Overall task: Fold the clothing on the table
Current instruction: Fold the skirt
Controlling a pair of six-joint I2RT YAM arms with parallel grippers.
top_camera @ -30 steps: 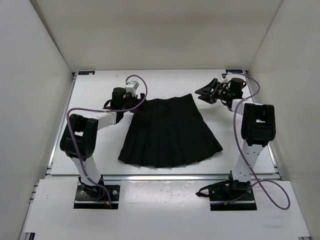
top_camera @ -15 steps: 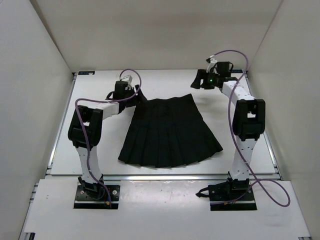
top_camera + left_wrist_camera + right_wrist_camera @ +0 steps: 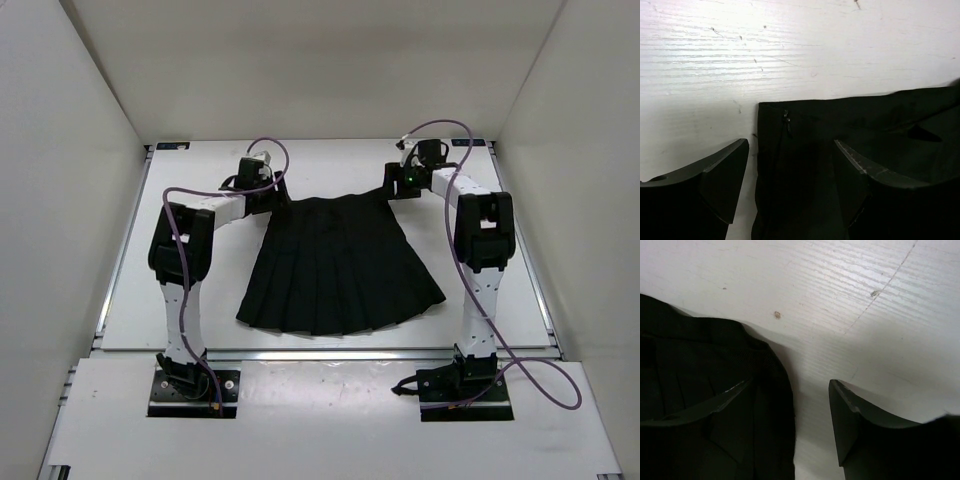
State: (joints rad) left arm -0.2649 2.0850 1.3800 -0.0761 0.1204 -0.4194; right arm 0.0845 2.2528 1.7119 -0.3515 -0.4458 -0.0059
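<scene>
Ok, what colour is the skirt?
The skirt is plain black, pleated; it shows best in the top external view.

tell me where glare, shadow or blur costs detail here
Top external: even light, sharp, though the clothing reads flat black with faint pleats. Left wrist: the table glares white at the top; the left gripper looks soft. Right wrist: a soft shadow lies on the table beside the clothing; the right gripper looks soft too.

Left, right and beyond the skirt (image 3: 340, 265), bare table (image 3: 190, 290) leaves open lanes. The near side is tighter, with both arm bases there. At the skirt's two far corners sit the left gripper (image 3: 270, 195) and right gripper (image 3: 397, 184) – their arms flank it. Enclosure walls (image 3: 60, 180) bound everything.
</scene>
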